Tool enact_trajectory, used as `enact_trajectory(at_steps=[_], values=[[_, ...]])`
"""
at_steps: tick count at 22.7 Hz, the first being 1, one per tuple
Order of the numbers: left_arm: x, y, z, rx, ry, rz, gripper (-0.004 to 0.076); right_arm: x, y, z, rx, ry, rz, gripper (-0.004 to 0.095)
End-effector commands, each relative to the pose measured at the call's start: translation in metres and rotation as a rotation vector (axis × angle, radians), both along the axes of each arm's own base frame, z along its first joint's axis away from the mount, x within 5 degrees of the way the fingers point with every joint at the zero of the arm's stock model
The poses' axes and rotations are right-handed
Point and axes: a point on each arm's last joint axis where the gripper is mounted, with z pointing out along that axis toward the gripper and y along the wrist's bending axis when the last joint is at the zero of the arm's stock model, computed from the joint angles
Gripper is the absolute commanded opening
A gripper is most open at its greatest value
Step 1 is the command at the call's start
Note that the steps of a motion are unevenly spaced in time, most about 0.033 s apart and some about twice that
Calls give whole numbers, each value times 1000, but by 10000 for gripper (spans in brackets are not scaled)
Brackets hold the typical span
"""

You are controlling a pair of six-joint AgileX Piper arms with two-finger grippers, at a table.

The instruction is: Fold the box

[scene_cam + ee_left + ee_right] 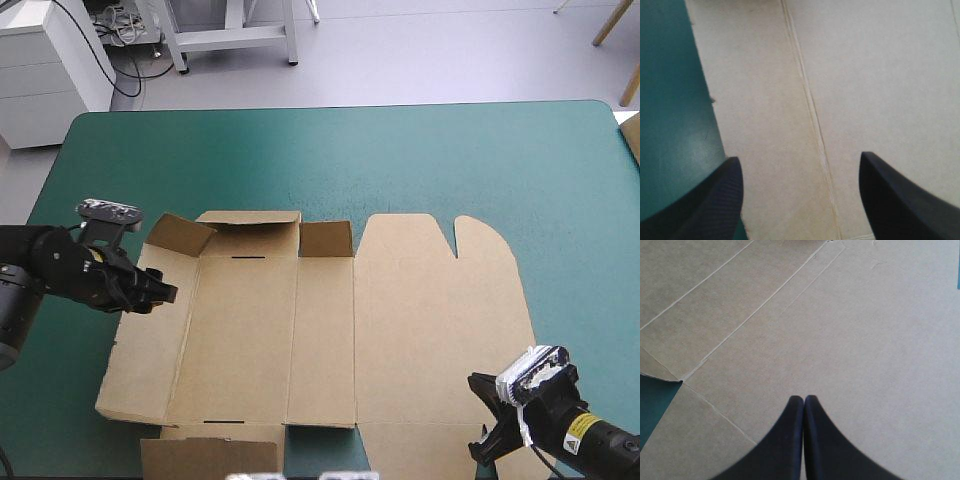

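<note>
Box (330, 330) lies mostly flat on the teal-green surface (400, 160), w/ board under both arms. L end effector (800, 157): fingers wide apart, gripping nothing. The side panel is directly beneath it, a crease (810, 110) runs ahead between the fingers, and the board's edge is just beside one finger. R end effector (804, 397): fingers pressed together into one point, nothing between them, over the lid's near corner. It isn't touching the board.

Risks, as I judge them:
- If you close L from above w/o getting a finger under that edge, it'll pinch air or shove the sheet sideways.
- If R doesn't pin the lid, the whole box slides once L pushes or lifts.
- If you lift the panel too far from the crease, it may bend off-line, not along the score.
- Corner flap (180, 235) ahead of L stands half raised. It's probably loose, so a swinging wall could knock it flat or trap it outside.
</note>
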Motion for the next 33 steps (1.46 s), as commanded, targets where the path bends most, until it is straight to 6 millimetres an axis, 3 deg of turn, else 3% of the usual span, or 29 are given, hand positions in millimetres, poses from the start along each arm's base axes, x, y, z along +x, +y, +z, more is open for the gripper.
enact_trajectory(at_steps=[1, 6, 9, 14, 18, 24, 29, 30, 33], values=[[-3, 20, 13, -97, -35, 15, 474, 4, 1, 13, 48, -73, -16, -22], [-4, 62, 2, -225, -64, 131, 474, 4, 1, 13, 43, -76, -17, -21], [3, 71, -33, -307, 43, 154, 474, 4, 1, 13, 44, -77, -17, -21], [11, 79, -85, -329, 258, 142, 474, 4, 1, 13, 43, -79, -16, -21], [13, 78, -94, -367, 292, 153, 474, 4, 1, 13, 42, -79, -15, -21], [-3, 63, -122, -447, 394, 147, 474, 5, -1, 13, 17, -99, -19, -21], [-4, 63, -124, -450, 402, 148, 469, 5, -1, 13, 12, -103, -20, -21], [-4, 63, -124, -450, 402, 148, 448, 5, -1, 13, 12, -103, -20, -21], [-4, 63, -124, -450, 402, 148, 256, 5, -1, 13, 12, -103, -20, -21]])
